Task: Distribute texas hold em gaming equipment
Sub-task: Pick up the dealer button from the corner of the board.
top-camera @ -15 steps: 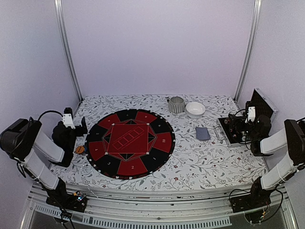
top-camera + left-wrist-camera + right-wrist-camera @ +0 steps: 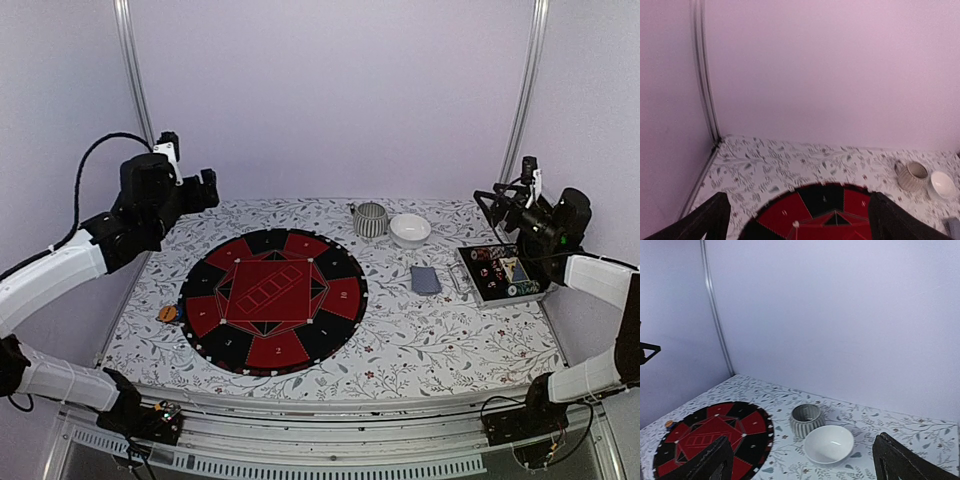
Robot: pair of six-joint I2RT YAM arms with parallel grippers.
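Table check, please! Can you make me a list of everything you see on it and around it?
Surface: table with a leafy cloth, round red-and-black mat in the middle.
Job's things: chip case open at the right edge; one orange chip left of the mat.
Clutter: ribbed grey cup and white bowl, side by side at the back; grey-blue folded cloth right of the mat.
Grippers: left gripper and right gripper both open, empty, high above the table.
Cables: black cable looping over the left arm.
Surroundings: plain walls, metal corner posts.
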